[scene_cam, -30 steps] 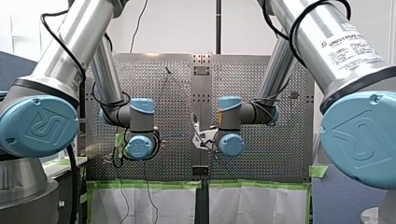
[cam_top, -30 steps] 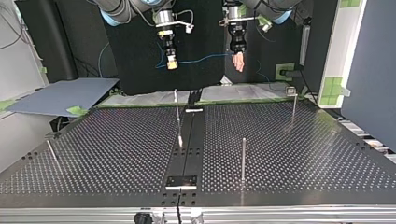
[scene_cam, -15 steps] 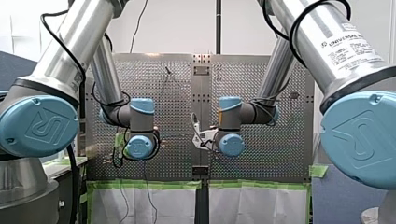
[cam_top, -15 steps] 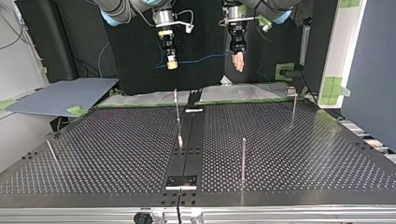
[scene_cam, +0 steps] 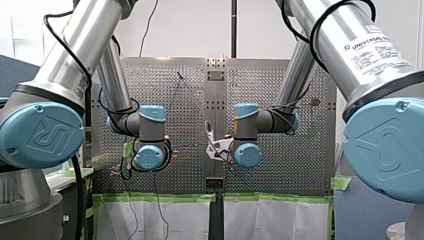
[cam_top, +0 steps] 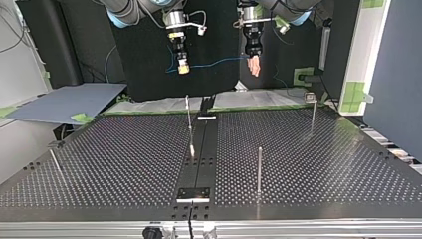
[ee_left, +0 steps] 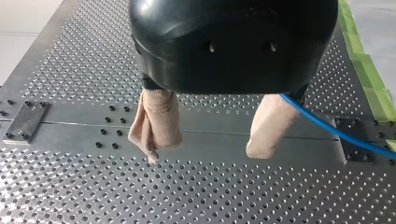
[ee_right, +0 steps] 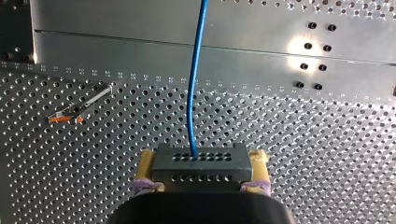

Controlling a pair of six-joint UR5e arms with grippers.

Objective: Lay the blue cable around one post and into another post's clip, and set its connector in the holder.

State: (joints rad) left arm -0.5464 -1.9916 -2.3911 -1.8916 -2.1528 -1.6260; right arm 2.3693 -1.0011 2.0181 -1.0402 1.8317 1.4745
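In the right wrist view my right gripper is shut on the grey connector, with yellow pads at both its sides. The blue cable runs out of the connector, straight ahead over the plate. In the top view it hangs between my right gripper and my left gripper, both high above the table's far edge. My left gripper is open in its wrist view, its beige pads wide apart. There the blue cable passes close behind one finger, and nothing sits between the fingers.
Thin posts stand on the perforated table: one near the middle strip, one nearer the camera, one with a clip head at the top view's right, one at its left. A small plate sits on the strip.
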